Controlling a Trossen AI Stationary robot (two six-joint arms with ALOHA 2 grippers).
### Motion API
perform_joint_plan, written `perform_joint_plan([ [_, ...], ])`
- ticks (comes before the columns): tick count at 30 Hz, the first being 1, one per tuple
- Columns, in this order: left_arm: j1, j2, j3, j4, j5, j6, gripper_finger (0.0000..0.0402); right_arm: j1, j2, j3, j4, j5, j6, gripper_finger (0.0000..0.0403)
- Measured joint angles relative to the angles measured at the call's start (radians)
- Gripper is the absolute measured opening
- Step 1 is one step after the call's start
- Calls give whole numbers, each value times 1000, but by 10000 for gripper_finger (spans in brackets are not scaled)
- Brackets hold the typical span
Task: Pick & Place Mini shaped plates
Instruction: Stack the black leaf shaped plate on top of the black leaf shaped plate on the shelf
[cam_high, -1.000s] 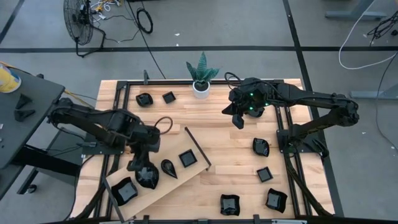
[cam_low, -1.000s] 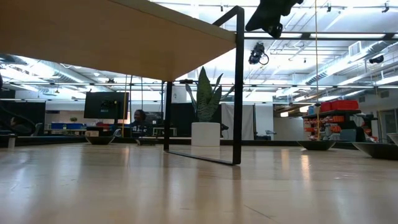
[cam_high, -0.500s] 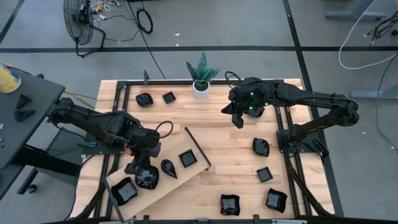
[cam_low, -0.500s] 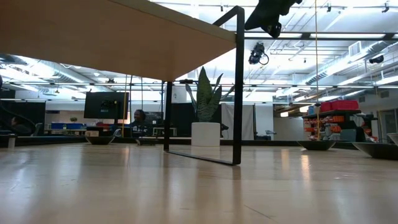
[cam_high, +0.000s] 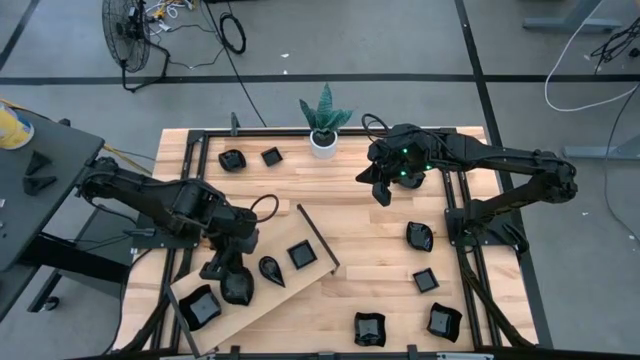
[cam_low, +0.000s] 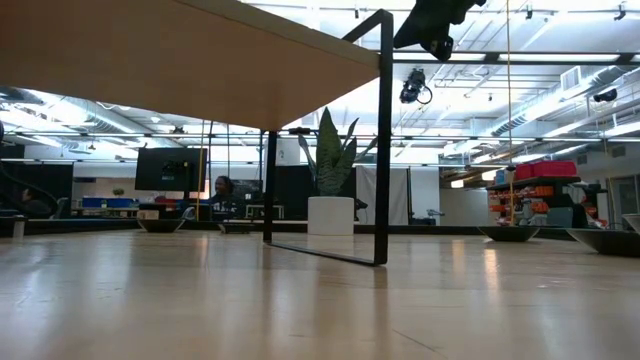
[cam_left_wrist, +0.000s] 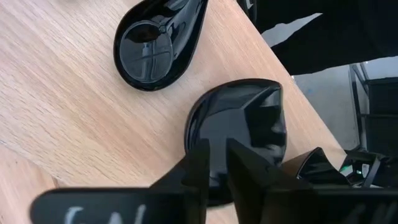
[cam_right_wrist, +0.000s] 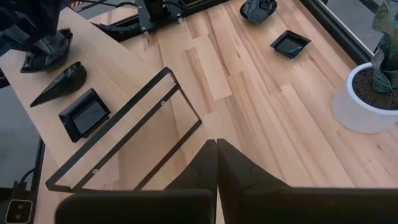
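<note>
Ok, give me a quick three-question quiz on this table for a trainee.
1. How many black mini plates lie on the wooden board?
2. True or false: the right gripper has its jaws shut on a plate.
3. The left gripper is right over which plate? A. a square plate B. the wavy plate C. the teardrop plate

Key: 1. Four. 2. False, it holds nothing. 3. B.
</note>
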Motion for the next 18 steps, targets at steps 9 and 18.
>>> perform_joint_plan([
  [9,17,0,0,-2,1,-5,97,0,0,0,0,0,-3,4],
  [18,134,0,0,-21,1,-22,106,0,0,0,0,0,-3,4],
])
